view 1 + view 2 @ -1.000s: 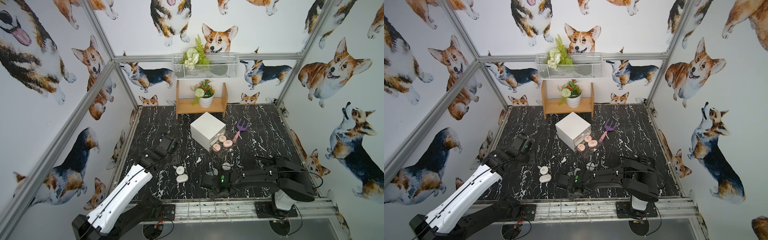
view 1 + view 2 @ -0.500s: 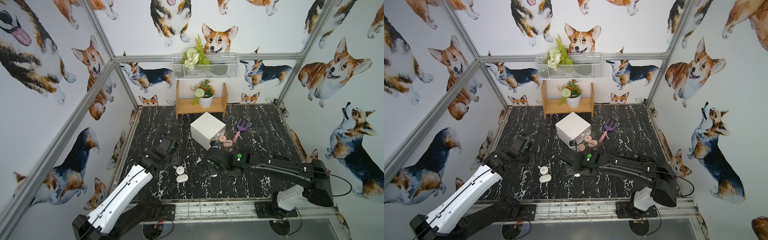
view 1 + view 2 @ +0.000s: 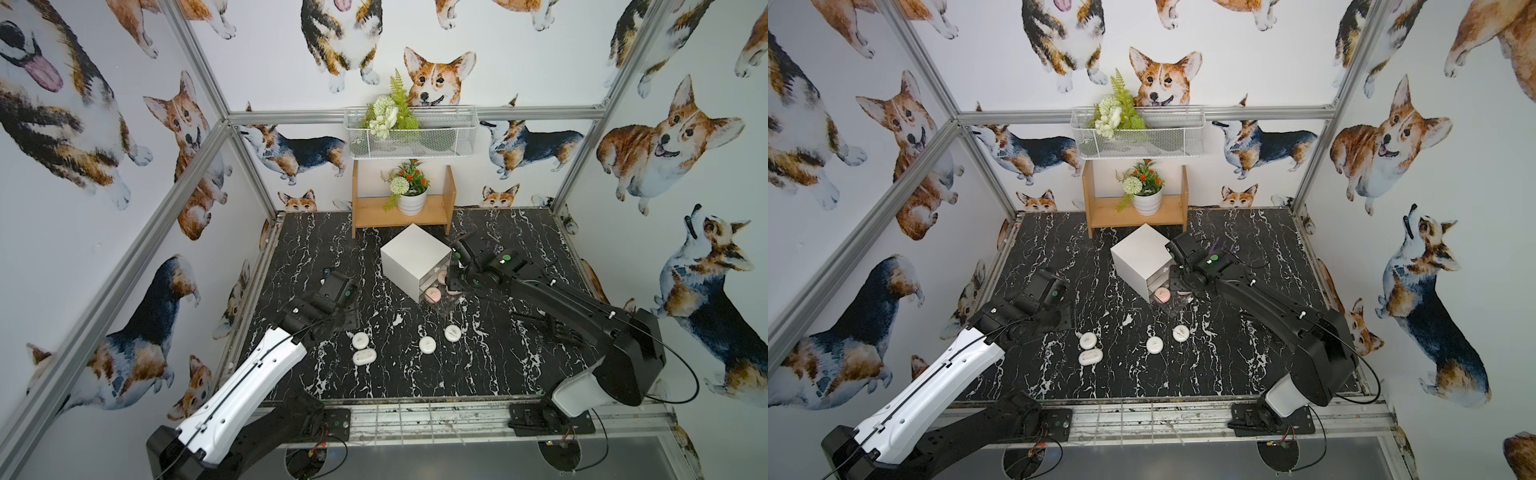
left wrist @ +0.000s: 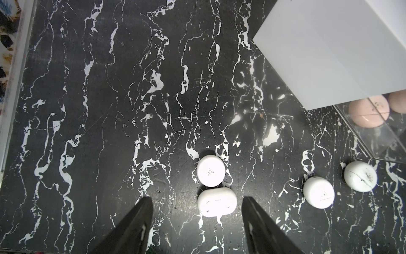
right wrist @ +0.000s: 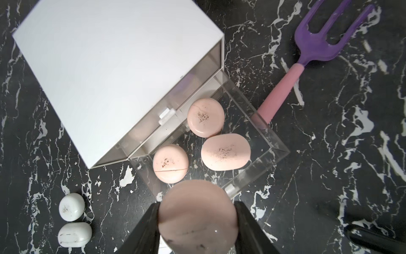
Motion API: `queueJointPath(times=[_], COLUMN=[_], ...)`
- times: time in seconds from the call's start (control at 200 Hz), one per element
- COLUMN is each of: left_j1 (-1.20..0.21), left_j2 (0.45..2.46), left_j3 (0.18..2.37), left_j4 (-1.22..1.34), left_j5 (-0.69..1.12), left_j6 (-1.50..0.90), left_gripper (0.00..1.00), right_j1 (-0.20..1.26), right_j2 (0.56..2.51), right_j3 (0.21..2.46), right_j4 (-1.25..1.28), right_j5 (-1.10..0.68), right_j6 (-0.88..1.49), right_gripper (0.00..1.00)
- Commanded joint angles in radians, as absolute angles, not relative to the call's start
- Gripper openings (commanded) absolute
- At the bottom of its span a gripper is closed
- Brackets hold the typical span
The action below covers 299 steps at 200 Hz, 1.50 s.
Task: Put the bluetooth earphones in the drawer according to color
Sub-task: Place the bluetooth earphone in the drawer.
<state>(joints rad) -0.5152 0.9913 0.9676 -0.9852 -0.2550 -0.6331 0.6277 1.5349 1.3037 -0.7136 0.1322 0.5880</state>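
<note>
Bluetooth earphones: I'm holding one pink case (image 5: 197, 222) over the open bottom tray (image 5: 275, 151).

The black marble table (image 3: 374, 386) is carrying everything. The white drawer cabinet (image 3: 415, 257) is sitting mid-table, turned at an angle, with its clear bottom tray pulled out. The right arm (image 3: 561, 303) is reaching across to it. The right gripper (image 5: 197, 204) is pinching the pink case by its flanks and hanging over the tray's front edge. The left gripper (image 4: 197, 199) is hovering above the table, jaws spread and gripping nothing. A purple-and-pink toy fork (image 5: 316, 41) is lying just beside the tray. Three more pink cases (image 5: 205, 117) (image 5: 170, 162) (image 5: 225, 151) are lying close together inside the tray. Four white cases (image 3: 360, 340) (image 3: 364, 356) (image 3: 427, 344) (image 3: 452, 333) are lying loose on the table in two pairs, one pair under the left gripper.
</note>
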Motion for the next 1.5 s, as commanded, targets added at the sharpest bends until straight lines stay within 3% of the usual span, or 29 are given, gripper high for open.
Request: queueJointPath(times=[0.0, 0.796, 1.281, 1.421, 1.491], left_j1=[-0.514, -0.514, -0.512, -0.512, -0.511], left_j2=[0.991, 1.003, 1.022, 1.046, 1.082], left_j3=[0.976, 0.973, 0.987, 1.022, 1.072], left_j4=[-0.986, -0.982, -0.977, -0.973, -0.968], left_j5=[-0.255, -0.251, -0.253, -0.255, -0.261], left_j6=[-0.624, -0.617, -0.612, -0.598, -0.579], left_gripper=[0.70, 0.70, 0.70, 0.70, 0.70], right_j1=[0.621, 0.620, 0.620, 0.621, 0.611], right_j2=[1.572, 1.689, 1.647, 1.571, 1.495], right_j3=[1.299, 1.247, 1.275, 1.318, 1.320], right_j4=[-0.657, -0.633, -0.717, -0.725, -0.703], right_j5=[0.087, 0.012, 0.064, 0.085, 0.092], right_j6=[0.540, 0.472, 0.454, 0.473, 0.507], right_gripper=[0.44, 0.48, 0.74, 0.75, 0.70])
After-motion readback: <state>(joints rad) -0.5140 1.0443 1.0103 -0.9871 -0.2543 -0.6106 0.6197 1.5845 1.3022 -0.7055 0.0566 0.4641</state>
